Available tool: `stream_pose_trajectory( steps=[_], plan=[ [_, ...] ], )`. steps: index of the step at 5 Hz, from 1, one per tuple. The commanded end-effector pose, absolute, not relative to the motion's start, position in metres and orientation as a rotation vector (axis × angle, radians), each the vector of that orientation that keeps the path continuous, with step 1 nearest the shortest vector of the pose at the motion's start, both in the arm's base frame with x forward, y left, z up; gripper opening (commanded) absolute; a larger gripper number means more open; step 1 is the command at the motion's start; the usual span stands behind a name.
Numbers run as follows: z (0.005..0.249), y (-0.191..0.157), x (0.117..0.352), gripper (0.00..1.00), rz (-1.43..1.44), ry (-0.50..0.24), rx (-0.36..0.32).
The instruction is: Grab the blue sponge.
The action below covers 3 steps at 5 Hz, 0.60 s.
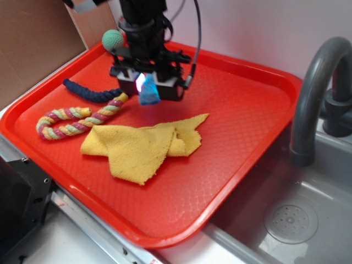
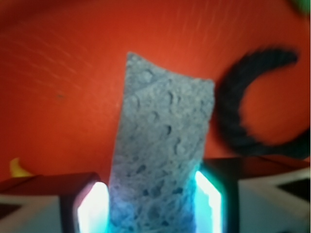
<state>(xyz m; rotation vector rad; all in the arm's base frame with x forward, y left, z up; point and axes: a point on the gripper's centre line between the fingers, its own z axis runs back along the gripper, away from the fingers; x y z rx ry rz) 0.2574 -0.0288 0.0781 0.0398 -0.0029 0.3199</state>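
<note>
Blue sponge (image 1: 148,92) hanging between the fingers of the gripper (image 1: 147,87) in the exterior view, lower end dangling clear of the red tray (image 1: 242,126), above its rear left part. Jaws closing on the foam's upper part, pads glowing pale blue-white at the contact. Navy rope (image 1: 91,93) lying to the left of the sponge, curving toward the multicoloured rope loop (image 1: 71,121) just in front of it. Teal-green knitted ball (image 1: 113,39) sitting in the tray's far left corner, partly hidden behind the arm. Yellow cloth (image 1: 140,146) lying crumpled near the tray's centre, just in front of the gripper. Tray resting partly over a grey sink (image 1: 308,225), grey faucet (image 1: 313,93) arching at the right; brown cardboard (image 1: 33,38) standing at the upper left.

Light-blue porous foam filling the middle of the wrist view: sponge (image 2: 160,145) standing on end and slightly tilted, speckled pores showing, lower part pinched between the two lit fingertips (image 2: 95,206), both touching its sides. Gripper (image 2: 151,206) narrowed to the sponge's width, holding nothing else. Navy rope (image 2: 243,107) curling in a blurred C over the red tray surface (image 2: 58,73) at the right, right beside the sponge's edge. Sliver of yellow (image 2: 18,167) showing at the left edge, too blurred for identifying.
</note>
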Motion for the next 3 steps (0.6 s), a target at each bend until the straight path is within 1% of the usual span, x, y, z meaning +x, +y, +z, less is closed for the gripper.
stream_pose_trajectory(
  steps=[1, 2, 3],
  plan=[
    [0.187, -0.005, 0.23, 0.0, 0.102, -0.222, -0.043],
    [0.195, 0.0, 0.218, 0.0, 0.225, -0.249, -0.05],
    [0.189, 0.002, 0.221, 0.0, 0.194, -0.214, -0.073]
  ],
)
